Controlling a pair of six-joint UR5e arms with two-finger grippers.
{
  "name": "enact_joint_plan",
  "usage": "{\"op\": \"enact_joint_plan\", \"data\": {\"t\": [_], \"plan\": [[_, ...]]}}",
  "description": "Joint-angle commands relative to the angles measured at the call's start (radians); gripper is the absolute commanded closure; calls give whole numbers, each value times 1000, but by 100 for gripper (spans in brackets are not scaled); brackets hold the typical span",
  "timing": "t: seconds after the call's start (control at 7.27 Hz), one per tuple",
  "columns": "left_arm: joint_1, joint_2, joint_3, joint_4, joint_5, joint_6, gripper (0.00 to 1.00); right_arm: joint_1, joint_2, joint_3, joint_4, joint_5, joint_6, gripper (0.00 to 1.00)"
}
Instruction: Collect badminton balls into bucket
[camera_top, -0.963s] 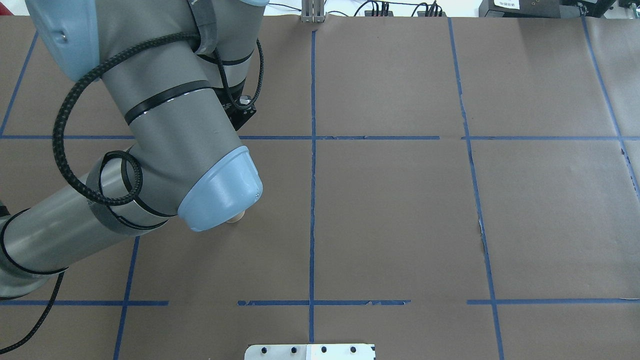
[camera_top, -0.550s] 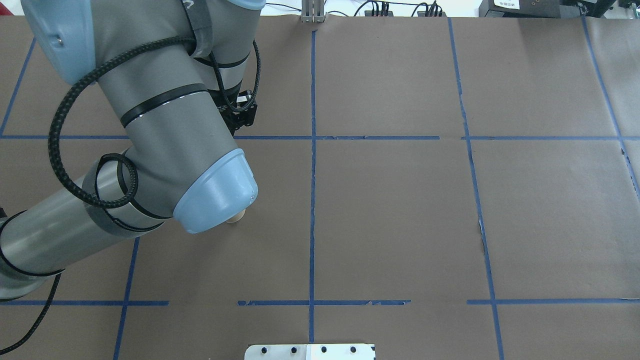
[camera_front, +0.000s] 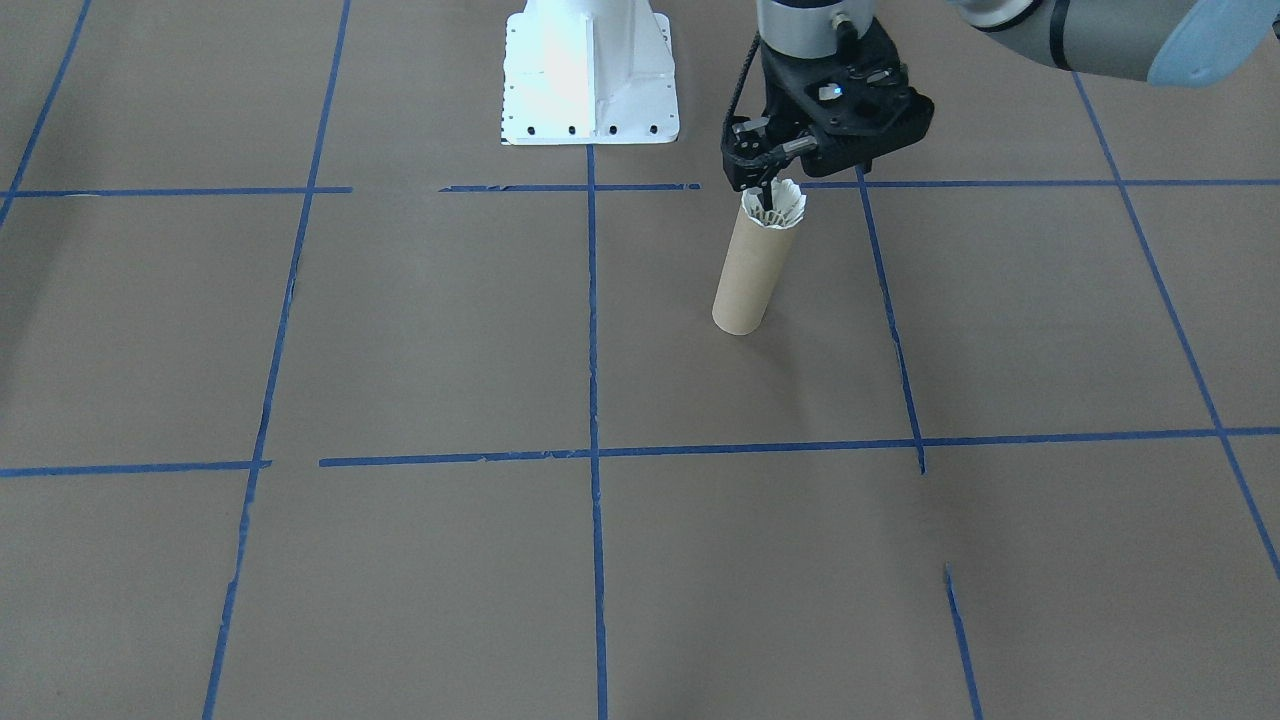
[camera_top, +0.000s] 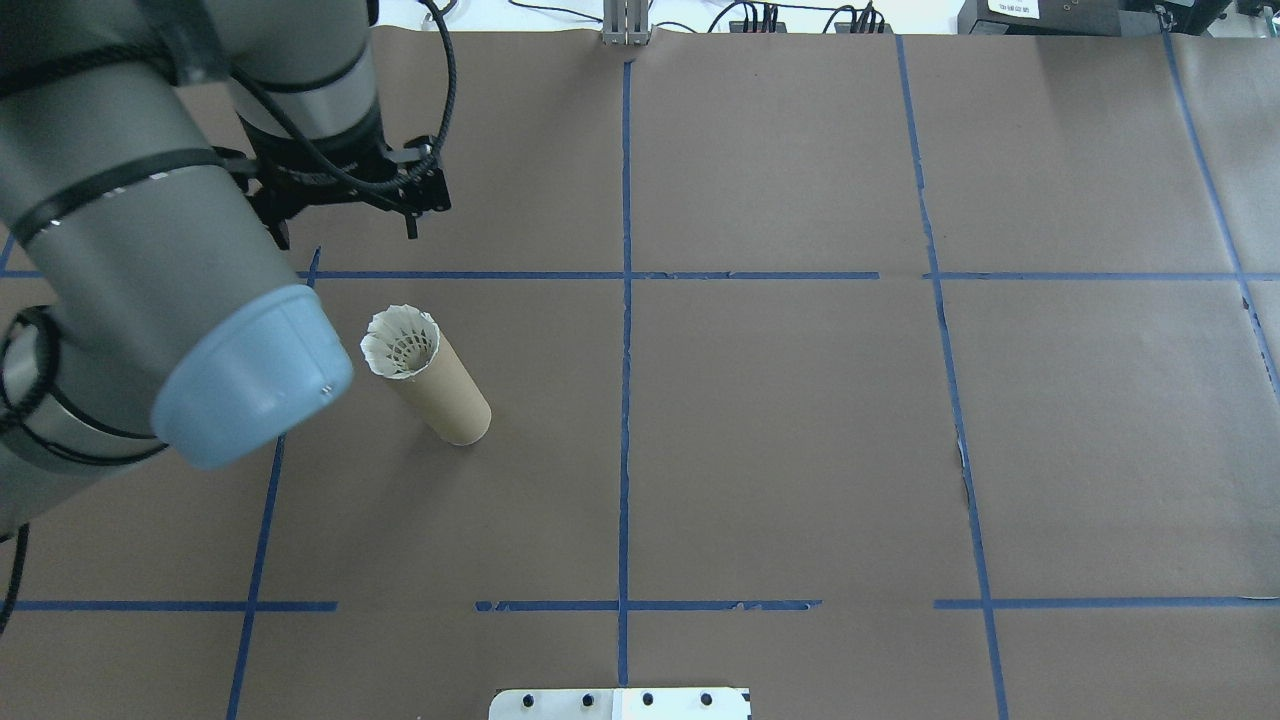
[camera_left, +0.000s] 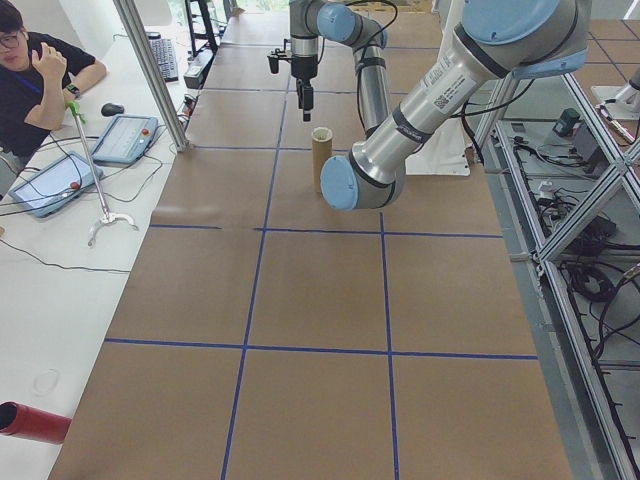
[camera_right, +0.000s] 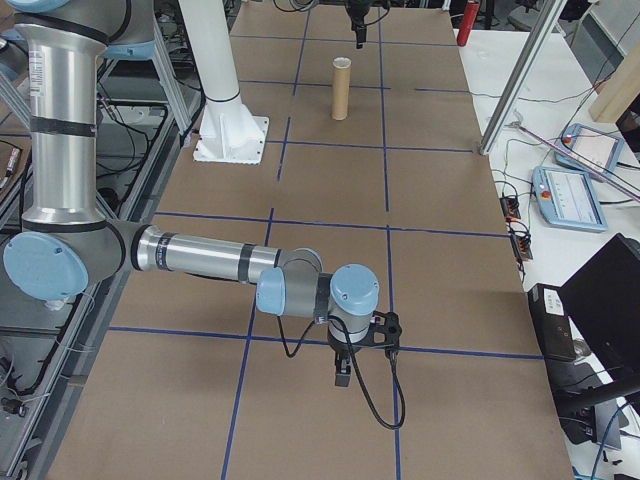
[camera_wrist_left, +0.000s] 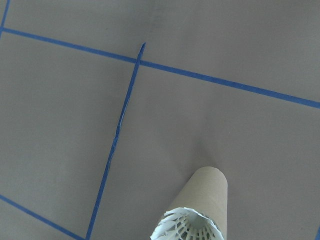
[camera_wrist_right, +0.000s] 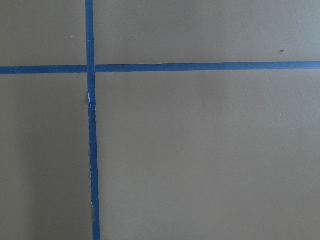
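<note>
Pulled back leftward since 0.6 s ago and no longer covering the tube (camera_top: 447, 398): the left arm (camera_top: 150, 250) with its blue-capped elbow. Underneath, flat matte brown paper over the whole table (camera_top: 800, 430), cut into rectangles by blue tape lines (camera_top: 625, 400), torn in places. At the robot's edge, 1 white metal pedestal base (camera_front: 590, 75) with bolt holes. Alongside, in the left side view, a white bench with 2 tablets (camera_left: 125, 137) and 1 seated person (camera_left: 30, 70). Upright on the paper, 1 plain cardboard tube, round and smooth; in its mouth 1 shuttlecock (camera_top: 400, 342), white feather skirt flaring above the rim, cork end hidden inside. Above and just past it, left gripper (camera_top: 348, 228), black fingers spread wide, empty. Far off over bare paper, right gripper (camera_right: 341, 376), seen only from the side: cannot tell whether spread or closed.
</note>
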Motion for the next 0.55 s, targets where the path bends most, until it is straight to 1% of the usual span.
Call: {"op": "enact_joint_plan", "data": {"t": [0.0, 0.28, 0.41], "plan": [[-135, 107, -54, -147, -30, 215, 0, 0, 0, 0, 0, 0, 0, 0], [-305, 244, -56, -237, -109, 478, 0, 0, 0, 0, 0, 0, 0, 0], [-388, 307, -46, -251, -134, 629, 0, 0, 0, 0, 0, 0, 0, 0]]}}
